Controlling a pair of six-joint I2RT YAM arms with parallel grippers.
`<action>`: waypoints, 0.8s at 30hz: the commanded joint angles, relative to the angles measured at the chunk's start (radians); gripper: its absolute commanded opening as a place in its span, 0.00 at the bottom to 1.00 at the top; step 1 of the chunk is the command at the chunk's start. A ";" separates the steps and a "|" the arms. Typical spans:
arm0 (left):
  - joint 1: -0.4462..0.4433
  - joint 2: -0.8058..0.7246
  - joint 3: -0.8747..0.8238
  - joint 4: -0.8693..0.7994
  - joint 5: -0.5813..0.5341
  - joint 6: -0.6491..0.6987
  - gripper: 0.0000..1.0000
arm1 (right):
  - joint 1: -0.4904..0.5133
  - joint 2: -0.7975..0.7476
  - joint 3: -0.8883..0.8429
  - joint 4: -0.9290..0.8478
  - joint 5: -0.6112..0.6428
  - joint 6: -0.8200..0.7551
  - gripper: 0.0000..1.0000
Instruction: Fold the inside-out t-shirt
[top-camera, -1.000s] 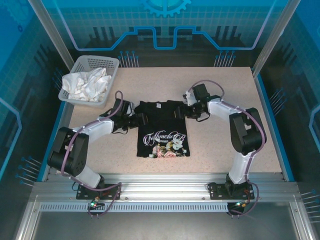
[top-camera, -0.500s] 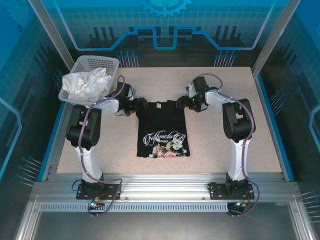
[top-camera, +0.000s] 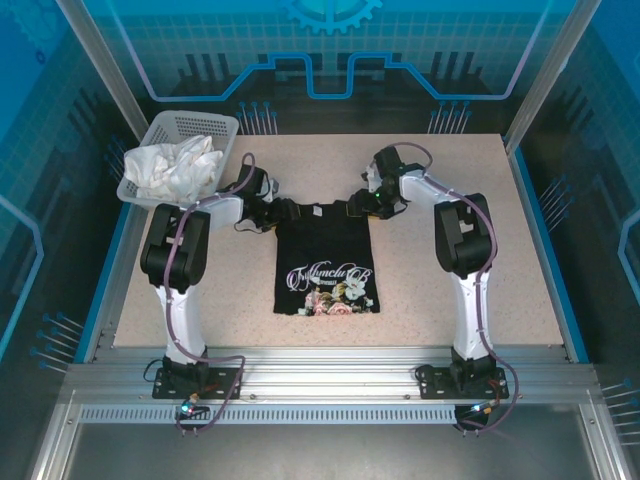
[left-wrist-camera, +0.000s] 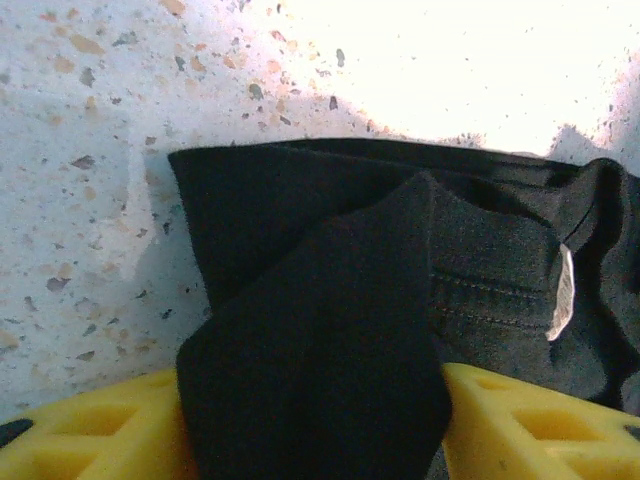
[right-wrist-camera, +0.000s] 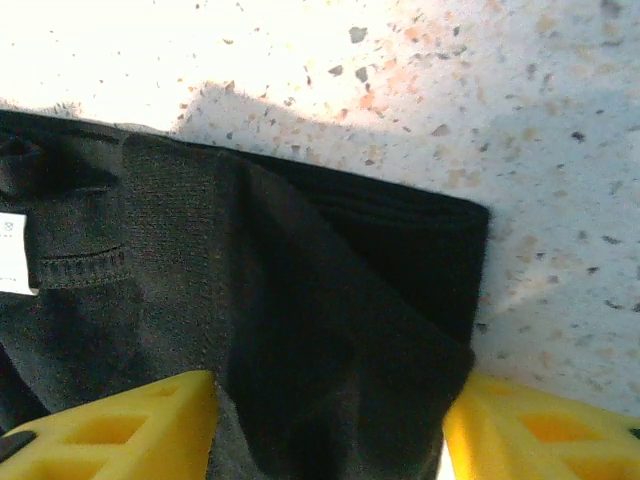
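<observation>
One black t-shirt (top-camera: 326, 250) — soft, rectangular

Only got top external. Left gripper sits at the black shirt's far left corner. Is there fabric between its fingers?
Observer: Yes. In the left wrist view, a raised fold of the t-shirt fills the gap between the left gripper's yellow fingers. Clamped or not, I cannot tell.
Operator: Right gripper?
Observer: Same in the right wrist view: the right gripper straddles a fold that reaches both fingers.
Operator: Is the whole corner lifted?
Observer: No. Beyond the fold, the t-shirt's edge looks flat on the table.
</observation>
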 joint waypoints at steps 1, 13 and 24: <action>-0.016 0.046 0.009 -0.037 0.062 -0.005 0.56 | 0.026 0.039 0.036 -0.083 0.000 -0.003 0.58; -0.028 0.092 0.049 -0.064 0.078 -0.002 0.30 | 0.042 0.076 0.085 -0.104 0.000 0.006 0.40; -0.028 0.086 0.069 -0.019 0.089 -0.021 0.04 | 0.025 0.038 0.033 -0.009 -0.049 0.012 0.14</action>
